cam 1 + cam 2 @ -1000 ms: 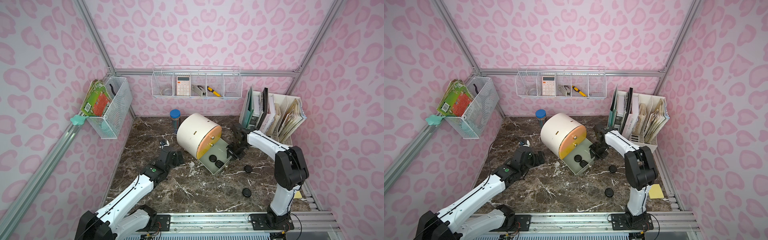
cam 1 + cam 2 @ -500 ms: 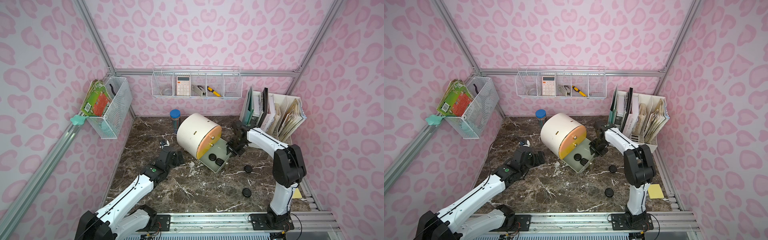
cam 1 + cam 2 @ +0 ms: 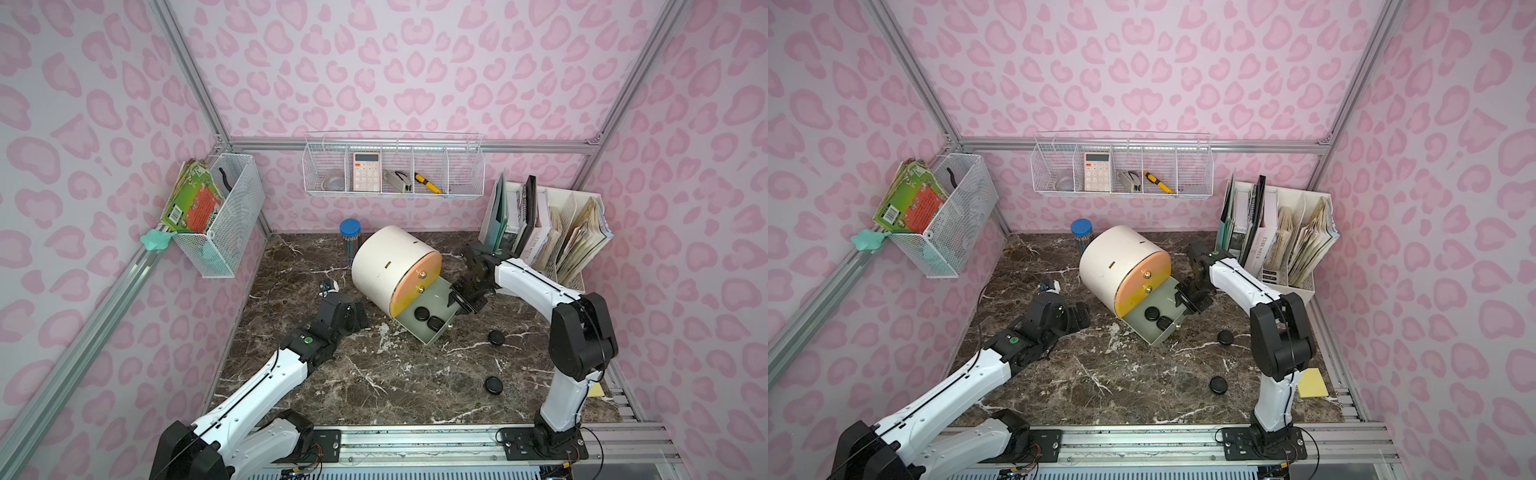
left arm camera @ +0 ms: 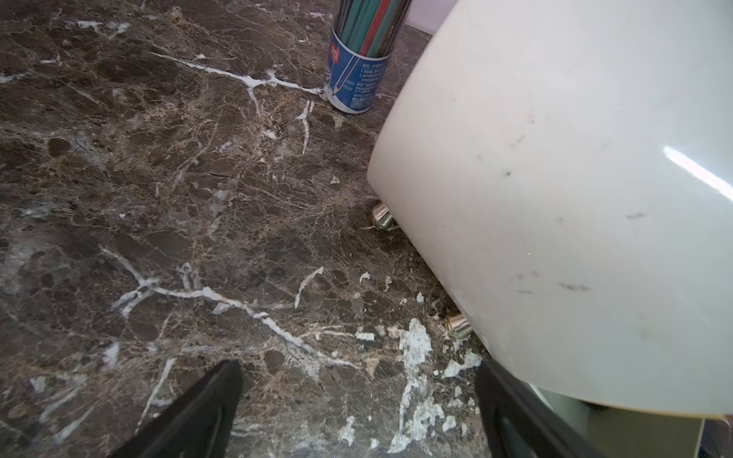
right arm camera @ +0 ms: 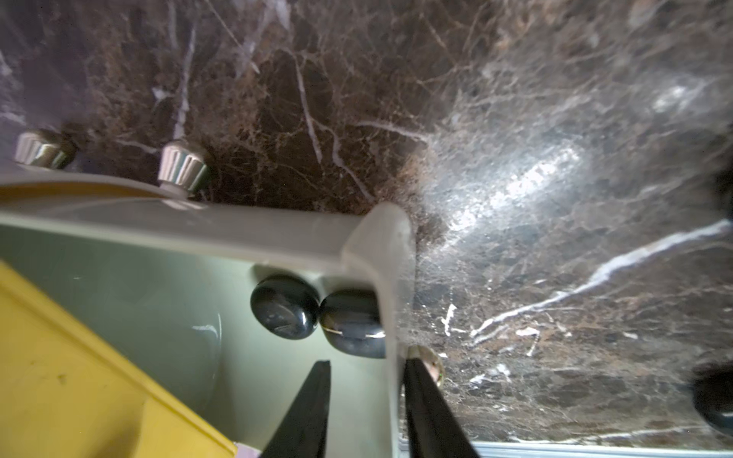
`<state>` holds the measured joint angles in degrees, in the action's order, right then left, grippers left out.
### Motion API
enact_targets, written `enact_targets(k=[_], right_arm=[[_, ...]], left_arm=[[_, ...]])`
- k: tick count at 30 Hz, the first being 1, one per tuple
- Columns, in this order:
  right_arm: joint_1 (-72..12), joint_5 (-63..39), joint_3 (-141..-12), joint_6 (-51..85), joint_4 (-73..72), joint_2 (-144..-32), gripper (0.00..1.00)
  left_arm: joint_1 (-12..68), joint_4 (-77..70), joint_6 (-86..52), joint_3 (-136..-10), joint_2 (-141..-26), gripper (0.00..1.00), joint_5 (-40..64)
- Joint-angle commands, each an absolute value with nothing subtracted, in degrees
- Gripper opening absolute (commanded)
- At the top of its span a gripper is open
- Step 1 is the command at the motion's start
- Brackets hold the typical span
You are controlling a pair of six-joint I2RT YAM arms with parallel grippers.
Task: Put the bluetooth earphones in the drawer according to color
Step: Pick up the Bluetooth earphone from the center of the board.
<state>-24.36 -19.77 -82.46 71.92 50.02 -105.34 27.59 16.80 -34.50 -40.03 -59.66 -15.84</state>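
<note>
At the left of the desk (image 3: 374,374), the left hand (image 3: 360,319) hovers just beside the white cabinet (image 3: 386,266). Its fingers are spread wide with nothing between them; the left wrist view shows only bare marble in the gap. Next comes the cabinet's face. The peach drawer (image 3: 428,264) and yellow drawer (image 3: 405,301) are shut, while the grey-green drawer (image 3: 437,296) below them is pulled out. Two black earphone cases (image 5: 283,307) lie touching each other in a front corner of it.

The right hand (image 5: 365,361) straddles that drawer's front wall, one finger inside and the other outside by the knob (image 5: 430,365). The fingers are parted partway, and a gap shows at the inner one, so it clamps nothing. Further right, two more black cases lie on the desk, well apart: the nearer case (image 3: 496,337) close to the drawer, and the farther case (image 3: 494,385) toward the desk's front edge. No lilac or white case shows anywhere.

The step in hand looks to be freeing the right hand from the drawer to fetch the nearer case. Done well, the hand rises straight off the wall before it swings, so neither finger drags the drawer or nudges the cases inside. Over the case, it should open wider than the pebble, come down square and close across the middle. Smooth rounded plastic may squirt out of an off-centre pinch. The release belongs low inside the drawer.
</note>
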Motion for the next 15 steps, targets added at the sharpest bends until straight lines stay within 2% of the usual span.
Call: enact_targets(k=[1, 7, 10, 13, 15], right_arm=[[-24.30, -20.75, -81.21, 72.53, 46.44, -103.83, 0.46], [-24.41, -21.36, -78.49, 72.16, 43.77, -101.80, 0.51], [-24.41, -20.34, -75.96, 71.92, 43.94, -99.61, 0.66], [-24.43, -18.93, -74.90, 71.36, 44.05, -96.83, 0.74], [-24.43, -17.17, -74.41, 70.54, 44.37, -94.76, 0.84]], left_arm=[[27.53, 16.07, -34.36, -40.25, -59.79, 0.97, -15.69], [27.56, 16.04, -34.27, -40.23, -59.81, 0.97, -15.64], [27.66, 15.91, -34.28, -40.16, -59.65, 0.97, -15.60], [27.61, 15.54, -34.19, -39.89, -59.22, 0.97, -15.18], [27.69, 15.23, -34.02, -39.56, -58.74, 0.97, -14.88]])
